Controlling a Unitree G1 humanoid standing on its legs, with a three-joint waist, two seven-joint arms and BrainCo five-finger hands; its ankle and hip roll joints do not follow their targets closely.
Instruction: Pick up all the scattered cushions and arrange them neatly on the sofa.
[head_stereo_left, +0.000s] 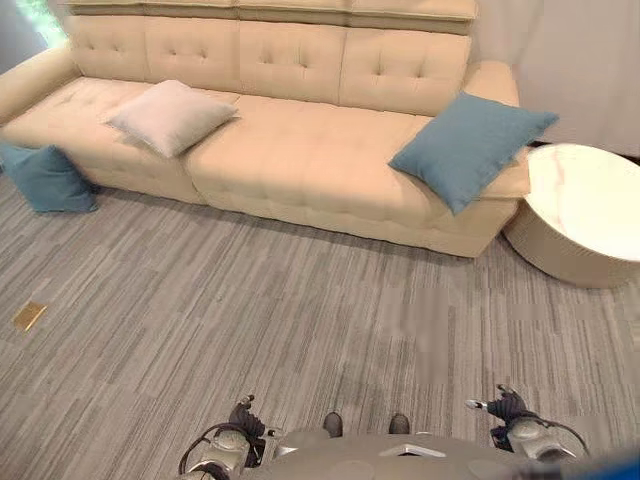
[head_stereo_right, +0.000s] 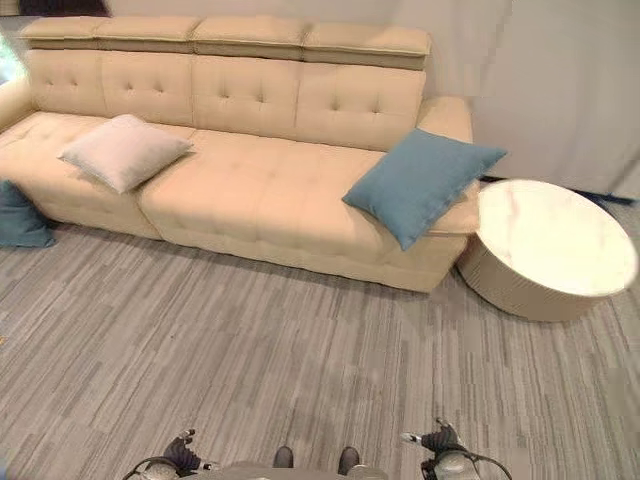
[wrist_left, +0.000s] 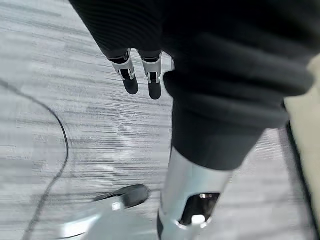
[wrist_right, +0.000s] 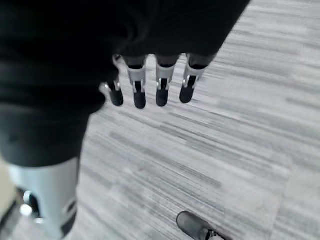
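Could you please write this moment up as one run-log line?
hands: left and right open, empty | floor: blue cushion | sofa: white cushion, second blue cushion

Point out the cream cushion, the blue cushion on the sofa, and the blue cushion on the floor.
cream cushion (head_stereo_left: 170, 116), left eye view, its centre.
blue cushion on the sofa (head_stereo_left: 468, 146), left eye view, its centre.
blue cushion on the floor (head_stereo_left: 47, 178), left eye view, its face.

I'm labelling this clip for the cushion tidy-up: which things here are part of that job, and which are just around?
Part of the job:
- blue cushion on the floor, by the sofa's left end
- blue cushion on the sofa, propped against the right armrest
- white cushion, on the seat
- sofa

Just around:
- round white table
- small gold floor plate
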